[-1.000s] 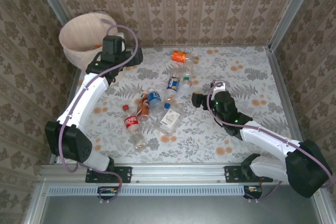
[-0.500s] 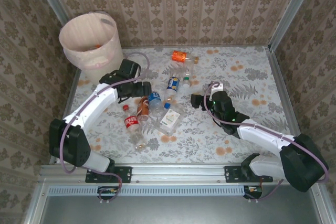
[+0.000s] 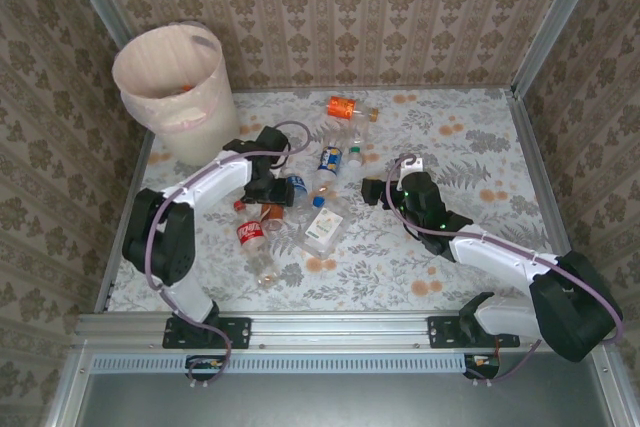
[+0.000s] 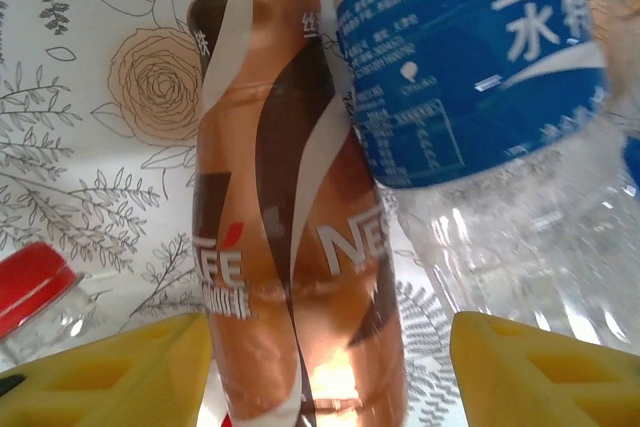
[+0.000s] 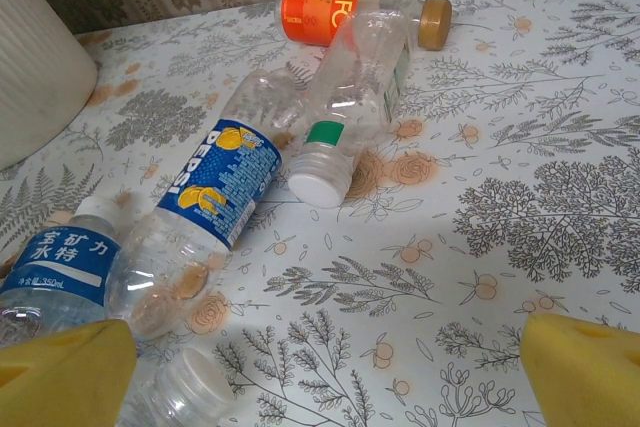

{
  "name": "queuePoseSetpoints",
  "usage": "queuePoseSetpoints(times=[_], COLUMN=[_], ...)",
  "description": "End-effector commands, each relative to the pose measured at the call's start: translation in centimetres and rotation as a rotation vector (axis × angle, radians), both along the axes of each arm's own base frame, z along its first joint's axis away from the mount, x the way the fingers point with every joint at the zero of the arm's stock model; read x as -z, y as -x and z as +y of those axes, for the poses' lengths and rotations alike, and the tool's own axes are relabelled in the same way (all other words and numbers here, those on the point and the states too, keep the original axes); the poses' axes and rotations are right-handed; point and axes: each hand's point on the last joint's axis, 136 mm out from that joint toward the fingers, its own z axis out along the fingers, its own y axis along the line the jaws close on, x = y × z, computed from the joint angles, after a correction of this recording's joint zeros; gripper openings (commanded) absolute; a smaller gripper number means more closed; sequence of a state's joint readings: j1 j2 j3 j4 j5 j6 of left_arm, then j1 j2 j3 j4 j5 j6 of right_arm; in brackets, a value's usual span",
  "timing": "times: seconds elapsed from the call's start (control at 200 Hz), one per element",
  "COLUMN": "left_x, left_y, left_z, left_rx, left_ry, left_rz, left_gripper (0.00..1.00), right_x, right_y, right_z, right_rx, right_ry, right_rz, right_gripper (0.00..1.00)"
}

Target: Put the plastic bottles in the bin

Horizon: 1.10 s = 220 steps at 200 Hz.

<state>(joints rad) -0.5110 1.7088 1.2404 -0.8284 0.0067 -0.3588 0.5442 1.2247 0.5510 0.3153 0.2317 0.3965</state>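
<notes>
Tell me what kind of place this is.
Probably a robot test booth dressed like a home, not a real room: wallpaper panels set in bare aluminium framing, a floral-print table with two robot arms bolted along its near edge, and plastic bottles scattered near a lined bin.

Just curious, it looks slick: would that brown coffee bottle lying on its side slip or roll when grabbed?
It probably rolls easily: the brown shrink-wrapped plastic coffee bottle is round and lies on its side. Its glossy wrap shows glare, so it is likely slippery. It looks uncrushed, so it is likely fairly stiff.
</notes>
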Motion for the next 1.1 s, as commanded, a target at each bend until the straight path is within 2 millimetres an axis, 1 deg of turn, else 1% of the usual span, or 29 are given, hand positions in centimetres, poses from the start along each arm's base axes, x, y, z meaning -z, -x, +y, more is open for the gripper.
queuePoseSetpoints(times=[0.0,0.21,0.335,0.44,0.54,0.645,0.765,0.89,1.095], left_x=[0.4,2.7,3.6,4.2,4.3,3.9,2.8,1.3,-2.0], left_y=[-1.2,-2.2,-2.7,-3.2,-3.6,-3.7,-3.9,-4.3,-5.0], left_z=[-0.3,-1.1,-0.8,-0.7,-0.4,-0.4,-0.5,-0.2,-0.3], left_rx=[0.005,0.001,-0.008,-0.029,-0.047,-0.046,-0.048,-0.072,-0.084], left_ry=[-0.013,-0.015,-0.036,-0.031,-0.028,-0.014,0.012,0.033,0.090], left_rz=[-0.025,-0.001,0.001,-0.002,-0.013,-0.029,-0.071,-0.125,-0.224], left_gripper=[0.65,0.68,0.70,0.67,0.65,0.60,0.52,0.49,0.46], right_x=[-1.5,-1.5,-1.5,-1.5,-1.4,-1.4,-1.4,-1.6,-2.1], right_y=[-0.3,0.0,0.1,0.0,0.0,0.1,0.1,0.1,0.0], right_z=[0.2,-0.2,-0.3,-0.2,-0.2,-0.2,-0.1,0.0,0.3], right_rx=[0.001,0.006,0.009,0.008,0.009,0.008,0.003,-0.007,-0.022], right_ry=[-0.028,-0.016,-0.015,-0.018,-0.018,-0.016,-0.014,-0.015,-0.020], right_rz=[-0.037,-0.040,-0.040,-0.039,-0.037,-0.037,-0.038,-0.046,-0.059], right_gripper=[1.00,1.00,1.00,1.00,1.00,1.00,1.00,1.00,1.00])
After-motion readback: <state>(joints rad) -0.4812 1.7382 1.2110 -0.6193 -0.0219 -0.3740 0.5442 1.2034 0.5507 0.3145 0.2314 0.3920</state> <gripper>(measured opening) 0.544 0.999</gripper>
